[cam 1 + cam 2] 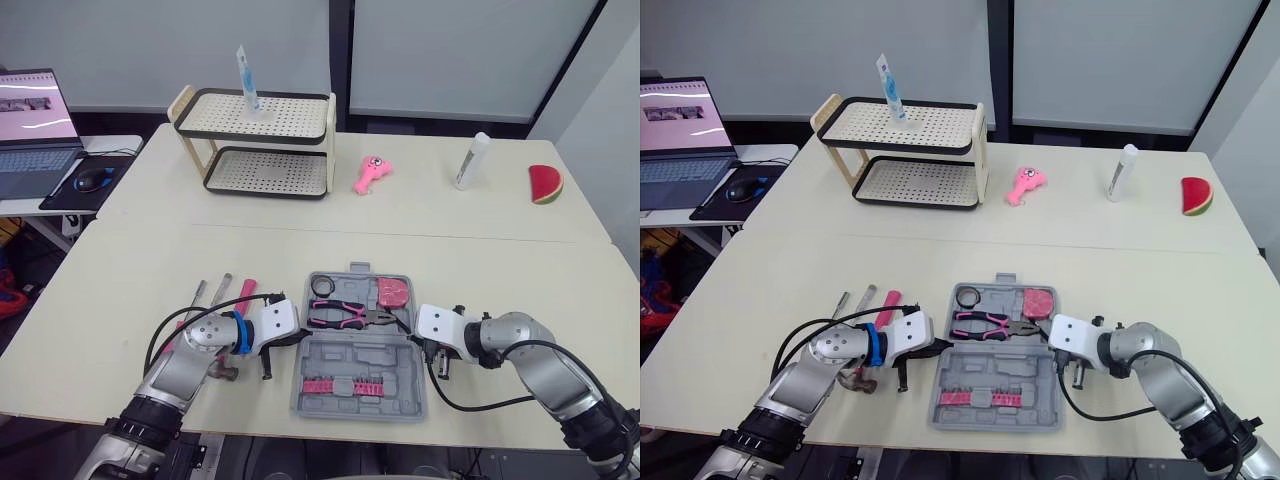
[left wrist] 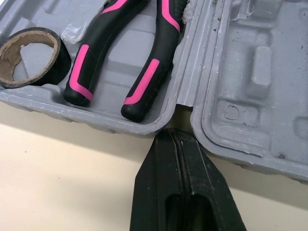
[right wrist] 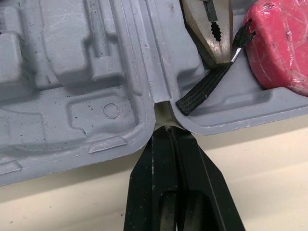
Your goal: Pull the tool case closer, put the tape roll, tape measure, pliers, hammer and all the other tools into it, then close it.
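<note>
Both tools sit lowest in the frame, one at each side of the open tool case [image 1: 360,352]. The left tool [image 2: 177,142] and the right tool [image 3: 166,137] each have their fingers pressed together, holding nothing, tips resting in the hinge notches. The case lies at lower centre of the worktop [image 1: 150,260], its near half close to the front edge. The tape roll [image 1: 322,287], pliers [image 1: 345,315] and tape measure [image 1: 392,292] are in its far half.

Likely risks:
- Any more pulling could tip the case over the front edge.
- The tape measure's strap [image 3: 204,89] lies against the rim and may get pinched on closing.
- Loose tools [image 1: 222,292] lie at lower left, partly under the left arm, so closing now would leave them out.
</note>
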{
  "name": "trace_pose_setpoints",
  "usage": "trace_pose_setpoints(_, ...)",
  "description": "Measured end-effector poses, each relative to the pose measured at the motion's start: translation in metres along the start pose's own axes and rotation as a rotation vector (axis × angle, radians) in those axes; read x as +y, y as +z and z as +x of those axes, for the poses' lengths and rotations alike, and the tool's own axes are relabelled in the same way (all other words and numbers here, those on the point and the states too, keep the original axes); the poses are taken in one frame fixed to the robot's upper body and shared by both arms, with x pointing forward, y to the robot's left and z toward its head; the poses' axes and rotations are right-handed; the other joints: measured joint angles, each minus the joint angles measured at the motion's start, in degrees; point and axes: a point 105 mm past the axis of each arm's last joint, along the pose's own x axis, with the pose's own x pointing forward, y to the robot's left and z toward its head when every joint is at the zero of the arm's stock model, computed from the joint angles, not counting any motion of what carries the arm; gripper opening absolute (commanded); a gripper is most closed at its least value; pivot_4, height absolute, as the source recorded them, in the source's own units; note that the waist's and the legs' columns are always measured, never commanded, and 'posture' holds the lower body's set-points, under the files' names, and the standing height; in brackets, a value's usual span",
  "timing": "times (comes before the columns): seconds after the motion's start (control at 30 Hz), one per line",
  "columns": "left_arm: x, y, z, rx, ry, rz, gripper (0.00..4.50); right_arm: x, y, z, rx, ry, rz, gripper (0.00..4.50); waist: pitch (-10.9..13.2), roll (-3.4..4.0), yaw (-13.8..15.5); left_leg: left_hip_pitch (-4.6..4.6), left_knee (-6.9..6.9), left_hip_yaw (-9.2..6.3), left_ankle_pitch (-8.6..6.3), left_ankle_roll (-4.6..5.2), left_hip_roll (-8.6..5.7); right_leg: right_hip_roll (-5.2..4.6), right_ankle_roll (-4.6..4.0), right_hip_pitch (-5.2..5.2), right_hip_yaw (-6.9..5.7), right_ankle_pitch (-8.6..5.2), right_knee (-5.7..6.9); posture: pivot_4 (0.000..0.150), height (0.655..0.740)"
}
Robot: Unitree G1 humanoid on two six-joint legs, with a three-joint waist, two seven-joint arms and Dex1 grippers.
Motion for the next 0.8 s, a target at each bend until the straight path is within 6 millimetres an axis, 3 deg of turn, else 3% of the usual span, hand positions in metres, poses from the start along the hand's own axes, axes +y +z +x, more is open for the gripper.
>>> trace_pose_setpoints(0.8,0.0074,-0.0004,0.0019,-0.004,0.031,0.007,0.0,-0.0017,0.0005,0.0011,-0.004,-0.005,0.008,0.01,0.0,0.0,-0.13,0.02,0.0,-0.01,0.0,0.0,0.0,0.01,0.0,0.0,0.0,0.0,0.01,0.15,0.735)
